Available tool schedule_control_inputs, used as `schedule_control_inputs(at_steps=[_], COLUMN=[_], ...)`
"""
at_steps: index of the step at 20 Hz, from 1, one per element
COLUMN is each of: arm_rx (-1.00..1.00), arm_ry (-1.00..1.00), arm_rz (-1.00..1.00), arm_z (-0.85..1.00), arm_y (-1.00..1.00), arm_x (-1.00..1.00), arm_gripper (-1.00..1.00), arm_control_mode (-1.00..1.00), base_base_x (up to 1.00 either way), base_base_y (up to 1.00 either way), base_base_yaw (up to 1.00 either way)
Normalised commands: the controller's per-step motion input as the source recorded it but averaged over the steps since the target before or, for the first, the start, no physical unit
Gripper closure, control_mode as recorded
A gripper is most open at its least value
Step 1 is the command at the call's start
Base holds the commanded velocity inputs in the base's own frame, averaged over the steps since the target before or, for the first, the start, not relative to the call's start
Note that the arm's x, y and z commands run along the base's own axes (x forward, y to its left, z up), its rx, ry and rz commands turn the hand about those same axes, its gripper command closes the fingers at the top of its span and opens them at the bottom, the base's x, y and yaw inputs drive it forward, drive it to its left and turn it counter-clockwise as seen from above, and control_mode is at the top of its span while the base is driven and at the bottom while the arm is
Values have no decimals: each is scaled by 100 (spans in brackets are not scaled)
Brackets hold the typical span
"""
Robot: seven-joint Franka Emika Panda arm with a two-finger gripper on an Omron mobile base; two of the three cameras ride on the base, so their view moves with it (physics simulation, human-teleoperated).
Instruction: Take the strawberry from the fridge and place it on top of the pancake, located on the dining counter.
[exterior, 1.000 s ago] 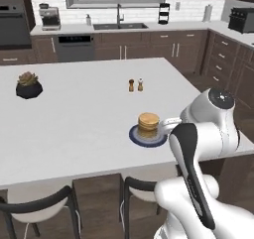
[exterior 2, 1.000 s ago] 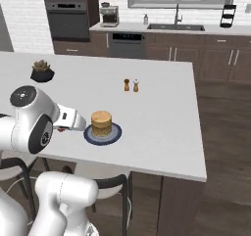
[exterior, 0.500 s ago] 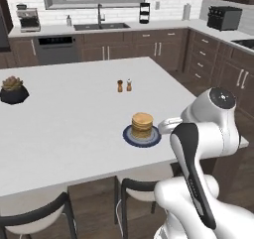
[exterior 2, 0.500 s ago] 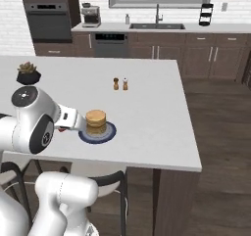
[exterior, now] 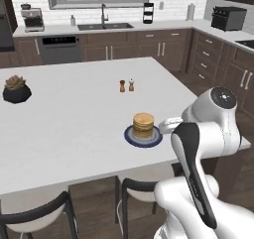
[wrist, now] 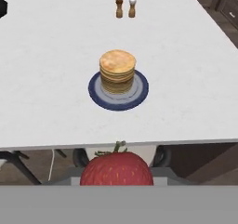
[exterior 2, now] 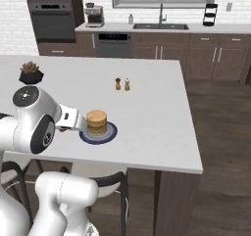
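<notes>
In the hand view the strawberry (wrist: 117, 168) fills the bottom centre, bright red with a green stem, and my gripper is shut on it; its fingertips are hidden behind the fruit. Beyond it the pancake (wrist: 117, 71) stands as a golden stack on a blue-grey plate (wrist: 141, 94) on the white dining counter (wrist: 56, 79). In the right base view my gripper (exterior 2: 67, 127) hangs at the counter's near edge just left of the pancake (exterior 2: 96, 121), with a speck of red under the hand. The left base view has the pancake (exterior: 143, 125) left of my hand. The fridge is out of view.
Salt and pepper shakers (exterior: 126, 86) stand mid-counter behind the plate. A dark potted succulent (exterior: 16, 89) sits at the counter's far left. Dark stools (exterior: 136, 191) are tucked under the near edge. Brown cabinets with a sink (exterior 2: 161, 26) line the back wall.
The whole picture has shifted, so the base has driven and turned a little along the counter. The gripper stays shut on the strawberry, about as close to the plate as before.
</notes>
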Motion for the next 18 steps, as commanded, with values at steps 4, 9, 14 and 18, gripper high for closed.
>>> schedule_control_inputs(at_steps=[4,9,14,18], arm_rx=[0,-6,-5,4], arm_ry=[0,5,12,14], arm_rz=[0,5,1,0], arm_z=[0,26,22,-3], arm_y=[0,3,1,-11], arm_x=[0,54,82,100], arm_gripper=[100,100,100,100], arm_control_mode=[100,-100,-100,-100], base_base_x=[40,11,0,0], base_base_y=[0,0,0,0], base_base_yaw=[7,1,0,0])
